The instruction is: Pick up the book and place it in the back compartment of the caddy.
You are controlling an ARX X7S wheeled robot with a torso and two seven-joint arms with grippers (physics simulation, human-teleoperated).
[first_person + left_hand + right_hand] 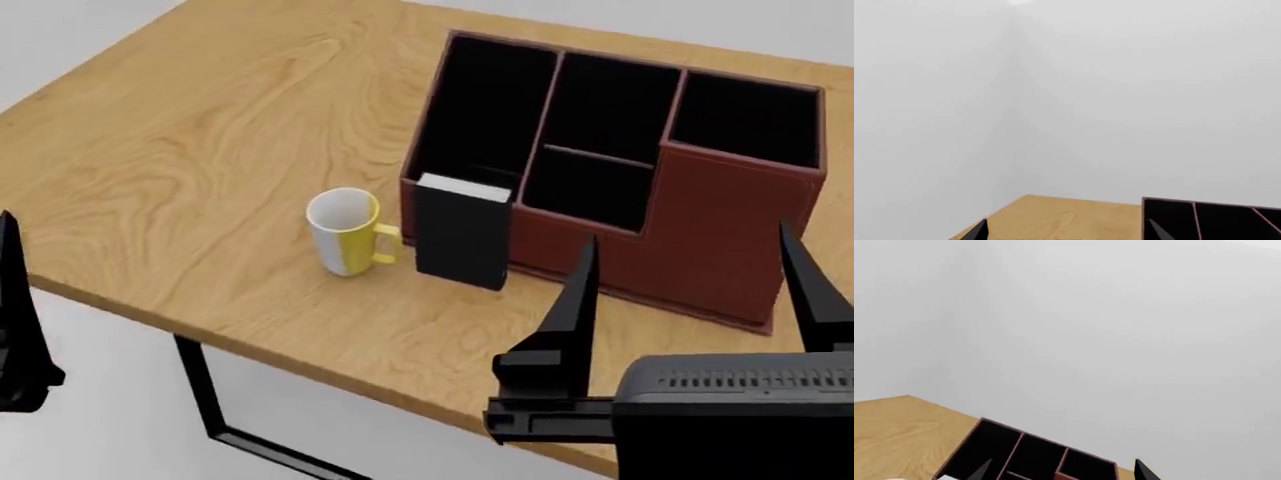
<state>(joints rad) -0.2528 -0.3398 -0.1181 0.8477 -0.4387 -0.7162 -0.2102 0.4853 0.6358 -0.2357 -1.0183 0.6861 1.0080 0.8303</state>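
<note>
Starting at the far left edge of the head view, I am seeing only a dark sliver of the left gripper [16, 330], hanging low beside the near edge of the table [174, 150]. Its wrist view is showing two dark tips set apart at the bottom of the frame, so I am reading those jaws as spread, holding nothing.

Moving right, the mug [347, 232] is standing upright in the lower middle of the frame, its yellow handle pointing toward the book [462, 238]. The book is standing on end just right of the mug, long axis vertical, white page edges up, its back against the caddy [721, 230]; whether it is leaning or merely touching I cannot tell. The gap between mug handle and book is looking narrow, so I am judging that side tight for a finger.

Further right, the caddy is filling the upper right of the frame, its long left compartment running front to back, dark and apparently free.

At the lower right, the right gripper [694, 290] is sitting with its two fingers wide apart, empty, in front of the caddy's lower front wall. The book is lying up and left of it in the frame, clearly nearer to this arm than to the left one. I am judging the top edge of the book the cleanest place to pinch, with open air above it and the table's near edge close below.
</note>
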